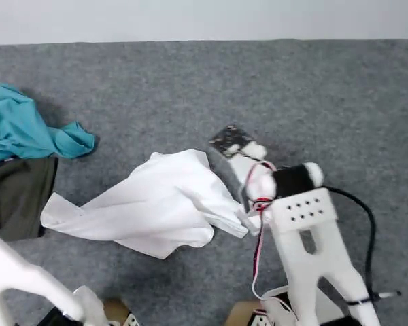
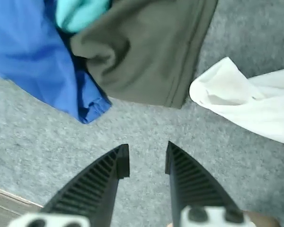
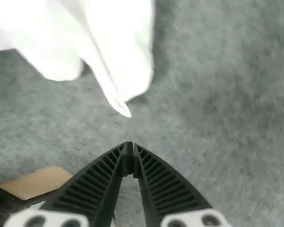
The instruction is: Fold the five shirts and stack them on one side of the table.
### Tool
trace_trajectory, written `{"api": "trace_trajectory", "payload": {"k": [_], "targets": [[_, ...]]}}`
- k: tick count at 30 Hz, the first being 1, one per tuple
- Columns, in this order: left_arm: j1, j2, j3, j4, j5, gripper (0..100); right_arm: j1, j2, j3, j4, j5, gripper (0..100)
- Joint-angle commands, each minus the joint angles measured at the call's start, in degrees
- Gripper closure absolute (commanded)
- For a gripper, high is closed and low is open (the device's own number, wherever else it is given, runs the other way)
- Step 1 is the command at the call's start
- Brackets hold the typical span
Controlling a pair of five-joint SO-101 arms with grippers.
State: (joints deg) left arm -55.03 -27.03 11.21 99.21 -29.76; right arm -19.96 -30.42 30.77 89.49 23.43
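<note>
White shirt (image 1: pixel 160 204) lies crumpled and unfolded mid-frame in the high view. Teal shirt (image 1: pixel 20 129) and dark olive shirt (image 1: pixel 17 193) are cut off at the left edge. Left wrist view adds a blue shirt (image 2: pixel 33 52) against the olive one, also cropped. Left gripper (image 2: pixel 146 158) is spread over the bare grey table (image 2: pixel 132 127). Right gripper (image 3: pixel 130 153) is pressed together and empty, just short of a white shirt corner.

Bright, even; soft shadow by teal shirt (image 1: pixel 17 125).
</note>
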Motion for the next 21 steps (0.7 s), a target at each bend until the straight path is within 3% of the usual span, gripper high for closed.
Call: {"api": "trace_trajectory", "payload": {"k": [1, 8, 21], "targets": [[-0.4, -1.5, 0.8, 1.2, 0.5, 86, -3.2, 3.3, -4.0, 0.8, -4.5, 96.9], [1.1, -1.5, 5.0, 1.1, 0.5, 86, -4.1, 11.4, -7.8, 1.8, -9.9, 77.6], [1.8, -1.0, 5.6, -0.1, 0.3, 86, -13.4, 25.5, -12.0, 1.8, -9.7, 76.4]]}}
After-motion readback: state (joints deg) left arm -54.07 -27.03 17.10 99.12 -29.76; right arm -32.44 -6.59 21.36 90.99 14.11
